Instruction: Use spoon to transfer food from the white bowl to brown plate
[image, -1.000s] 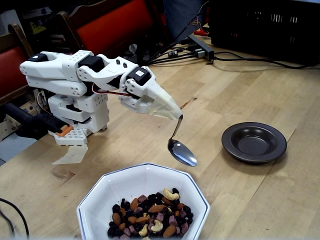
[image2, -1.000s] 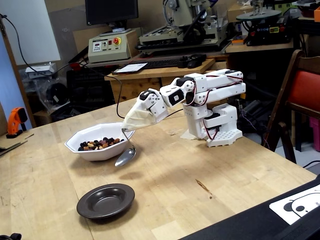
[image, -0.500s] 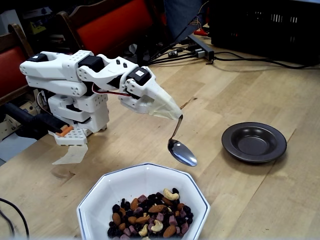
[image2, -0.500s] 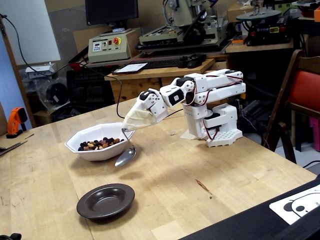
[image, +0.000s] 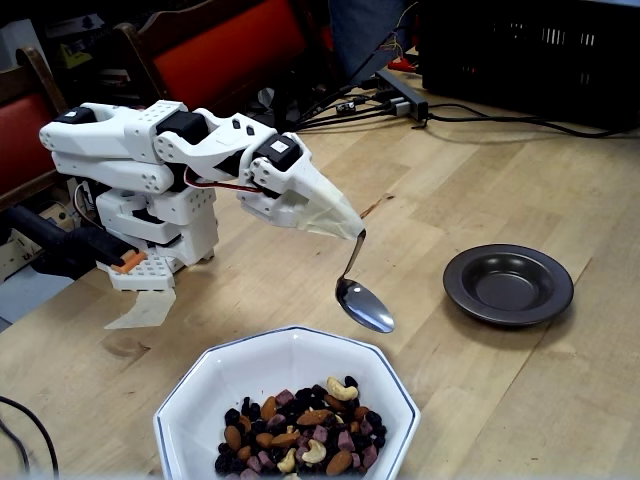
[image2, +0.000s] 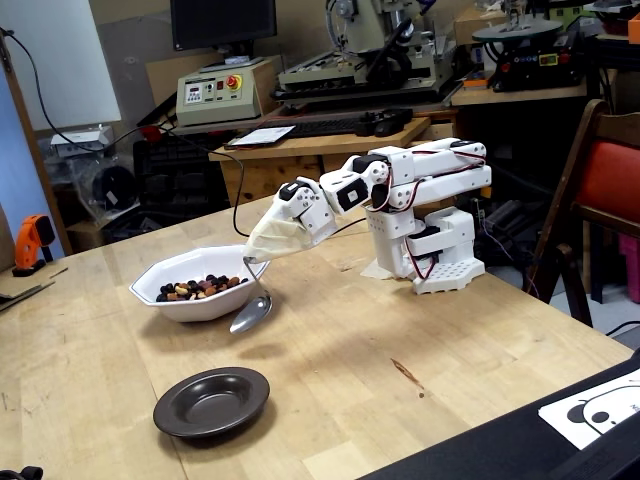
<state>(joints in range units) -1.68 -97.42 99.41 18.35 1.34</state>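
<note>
Holding spoon pinched tight, gripper hangs w/ it empty; food at 6 o'clock in white bowl, brown plate empty. Nothing moved yet.

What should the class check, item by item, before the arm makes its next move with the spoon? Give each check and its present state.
1. Spoon held by the tool: ok, the handle runs up into the covered tip.
2. Spoon empty: ok, nothing shows in it.
3. Food in the white bowl: ok, plenty.
4. Brown plate empty and upright: ok.
5. Spoon over the bowl: not ok, in a fixed view it hangs outside the rim.
6. Firmness of grip: cannot tell, the cover hides the fingers.
</note>
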